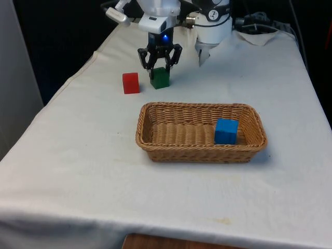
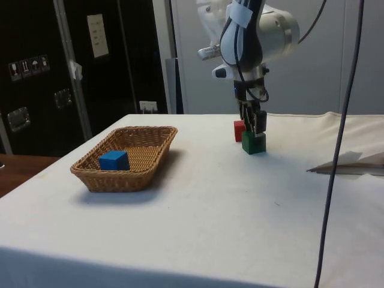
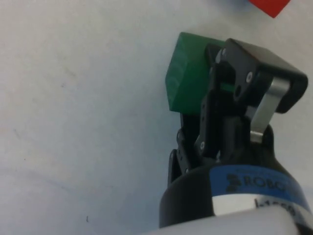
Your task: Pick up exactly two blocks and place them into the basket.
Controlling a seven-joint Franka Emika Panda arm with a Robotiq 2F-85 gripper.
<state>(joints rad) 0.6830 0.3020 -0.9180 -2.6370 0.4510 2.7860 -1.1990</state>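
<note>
Nearest to the front camera, the wicker basket (image 1: pixel 201 133) sits on the white-clothed counter (image 1: pixel 104 171), its long side facing me, and a blue block (image 1: pixel 226 131) already lies inside it, toward the front view's right end and close to the near wall. From the side view the same basket (image 2: pixel 127 157) holds that blue block (image 2: pixel 114 160) at the end closest to that camera. Farther back, well apart from the basket, two more blocks stand on the cloth: a red block (image 1: pixel 130 83) and, just beside it on the front view's right, a green block (image 1: pixel 160 77). They look near each other but not touching. The end effector (image 1: pixel 159 63) has its black fingers down over the top of the green block, one on each side, and from the side view (image 2: pixel 253 127) they seem to straddle the upper part of the block (image 2: pixel 254 143), which rests flat on the counter. Up close, the wrist view shows one finger (image 3: pixel 230 93) lying against a face of the green block (image 3: pixel 188 73); I cannot tell whether the fingers are actually squeezing it. A corner of the red block (image 3: pixel 268 6) peeks in beyond it, and the red block (image 2: pixel 239 130) sits partly behind the green one in the side view.
</note>
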